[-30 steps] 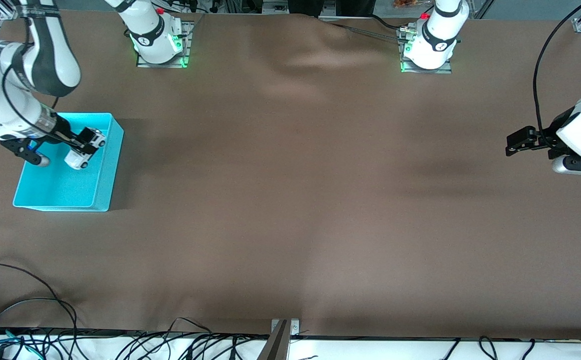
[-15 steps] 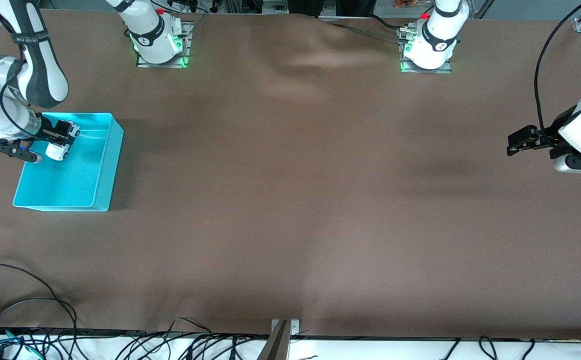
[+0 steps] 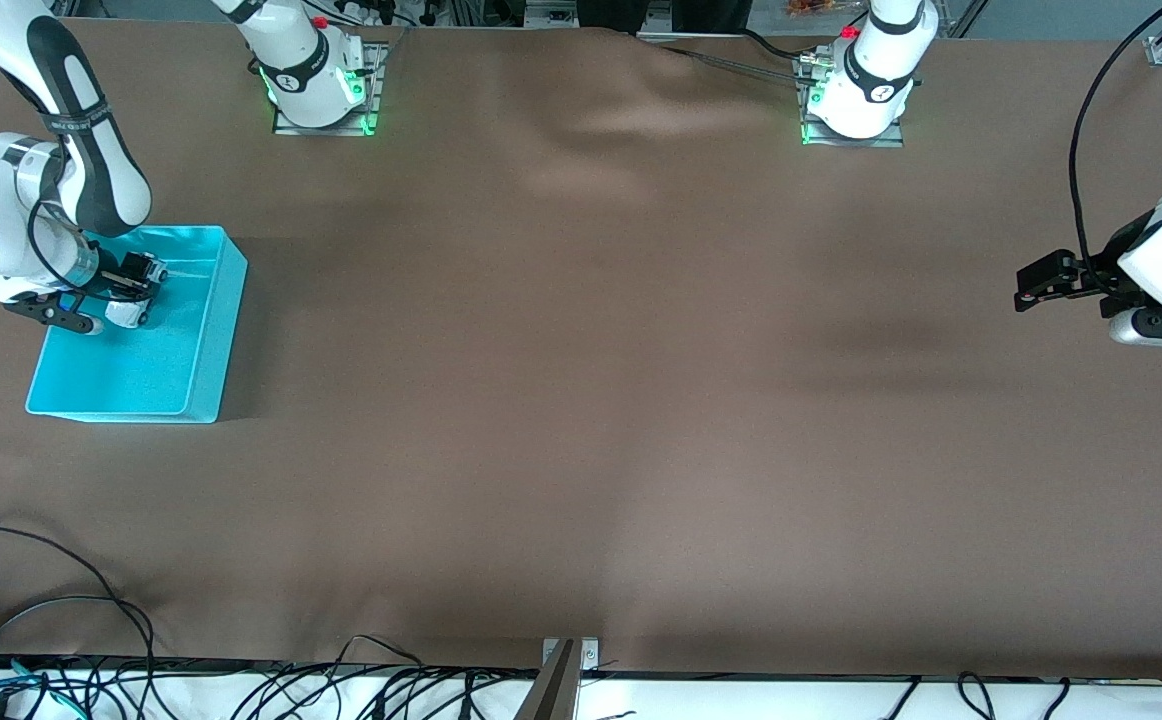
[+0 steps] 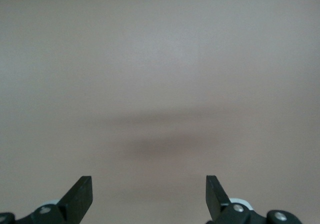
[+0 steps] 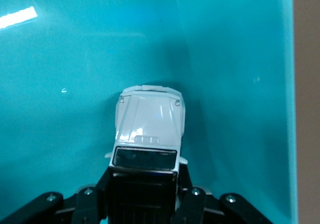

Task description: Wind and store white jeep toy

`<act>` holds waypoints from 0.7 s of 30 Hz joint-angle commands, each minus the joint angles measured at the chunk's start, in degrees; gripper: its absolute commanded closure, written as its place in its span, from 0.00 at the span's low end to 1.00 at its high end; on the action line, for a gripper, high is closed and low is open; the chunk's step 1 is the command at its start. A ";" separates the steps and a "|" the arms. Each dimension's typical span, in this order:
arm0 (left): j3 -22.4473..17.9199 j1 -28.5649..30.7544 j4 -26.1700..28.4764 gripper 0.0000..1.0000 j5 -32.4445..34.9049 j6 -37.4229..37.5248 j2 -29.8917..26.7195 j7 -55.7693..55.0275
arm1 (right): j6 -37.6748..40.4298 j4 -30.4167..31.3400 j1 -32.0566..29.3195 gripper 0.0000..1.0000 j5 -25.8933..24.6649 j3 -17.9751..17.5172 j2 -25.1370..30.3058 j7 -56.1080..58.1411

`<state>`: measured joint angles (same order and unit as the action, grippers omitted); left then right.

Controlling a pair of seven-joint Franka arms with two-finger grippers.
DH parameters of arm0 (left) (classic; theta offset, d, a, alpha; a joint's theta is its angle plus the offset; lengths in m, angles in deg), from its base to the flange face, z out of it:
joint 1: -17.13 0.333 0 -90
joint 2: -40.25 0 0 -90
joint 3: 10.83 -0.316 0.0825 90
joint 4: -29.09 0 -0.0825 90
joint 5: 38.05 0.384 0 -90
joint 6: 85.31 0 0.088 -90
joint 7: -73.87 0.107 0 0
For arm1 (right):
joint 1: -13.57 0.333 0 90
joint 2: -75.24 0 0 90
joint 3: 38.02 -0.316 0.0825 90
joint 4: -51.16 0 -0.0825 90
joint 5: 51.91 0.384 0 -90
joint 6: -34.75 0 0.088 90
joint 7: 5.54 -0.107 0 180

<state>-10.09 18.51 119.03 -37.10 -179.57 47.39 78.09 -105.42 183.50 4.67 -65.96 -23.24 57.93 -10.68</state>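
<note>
1. Moved since a second ago: the right gripper [image 3: 133, 283] now sits lower inside the cyan bin [image 3: 203, 352].
2. Its fingers clamp the white jeep toy [image 5: 150, 126], hood pointing forward beyond the fingertips.
3. Left gripper [image 3: 1033, 283] waits, fingers apart, over bare table [image 3: 581, 400].

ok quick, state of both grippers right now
Left gripper: open, empty, over bare table.
Right gripper: shut on the white jeep toy, inside the cyan bin.

Jeep in the bin at the frame's left edge

The white jeep toy [image 5: 149, 129] sits inside the bin [image 3: 203, 340], left of frame centre, gripped by the right gripper [image 3: 136, 285]. The left gripper [image 3: 1031, 282] waits over the table [image 3: 591, 400] at the right edge.
</note>
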 commanded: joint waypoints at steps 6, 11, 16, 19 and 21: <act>-0.47 0.12 -0.20 0.00 -0.77 0.48 -0.45 1.23 | -1.87 0.12 -0.86 0.21 -1.33 -0.28 -1.14 -0.13; -0.47 0.12 -0.20 0.00 -0.77 0.48 -0.45 1.23 | 0.15 0.29 -0.86 0.00 -1.33 -0.28 0.70 -0.13; -0.47 0.03 -0.20 0.00 -0.77 0.48 -0.54 1.23 | 5.60 0.20 -0.77 0.00 -1.33 -0.36 4.39 -0.04; -0.56 0.20 -0.20 0.00 -0.86 0.48 -0.54 1.23 | 8.67 0.03 -0.77 0.00 -1.33 -0.54 6.59 -0.13; -0.56 0.64 -0.20 0.00 -1.03 0.39 -0.54 1.23 | 10.26 -0.06 -0.69 0.00 -1.24 -0.72 7.99 -0.13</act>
<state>-10.24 18.57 119.03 -37.10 -179.57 47.38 78.09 -100.04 182.81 4.45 -65.97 -23.25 60.50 -10.68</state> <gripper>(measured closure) 0.000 0.000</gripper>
